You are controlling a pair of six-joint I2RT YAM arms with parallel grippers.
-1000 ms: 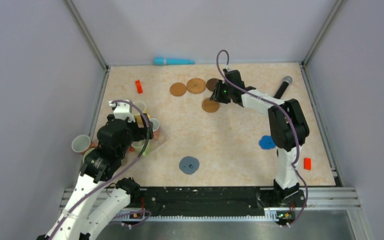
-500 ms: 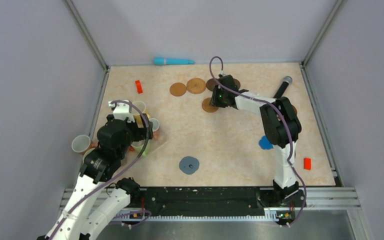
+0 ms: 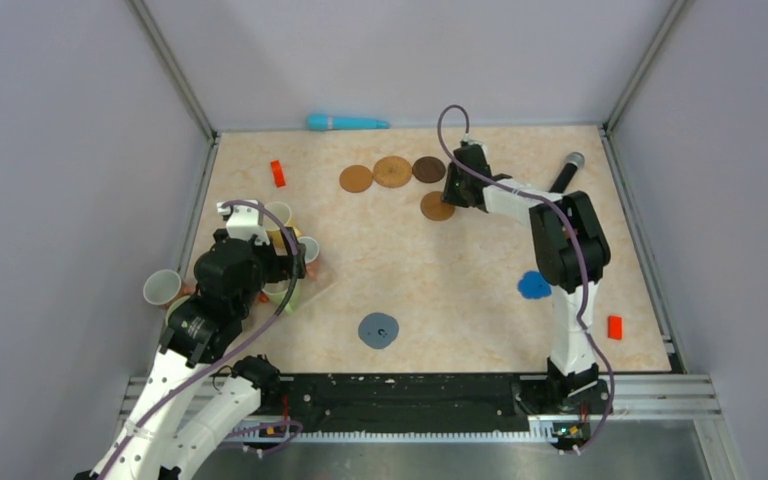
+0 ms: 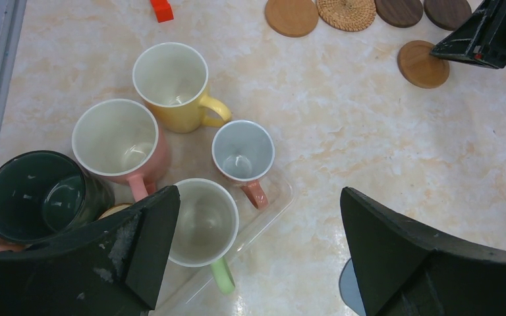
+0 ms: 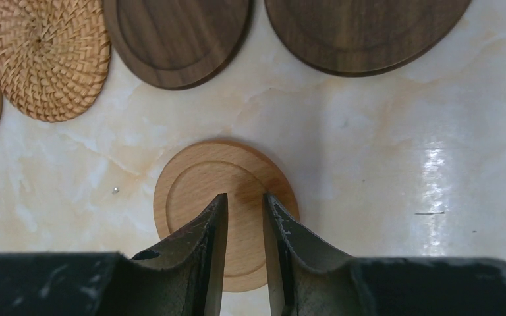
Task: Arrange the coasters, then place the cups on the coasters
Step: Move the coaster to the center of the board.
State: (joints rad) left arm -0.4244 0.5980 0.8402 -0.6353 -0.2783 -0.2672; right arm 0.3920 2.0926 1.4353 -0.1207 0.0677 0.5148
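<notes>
Left claw hung wide open over cups clustered at the counter's 9 o'clock. Right claw, tips nearly together, sat over a tan coaster toward 12 o'clock; grip unclear.

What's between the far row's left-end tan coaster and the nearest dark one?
A woven rattan coaster, plain in the top external and left wrist views.

Dark mug partly behind left hand
</notes>
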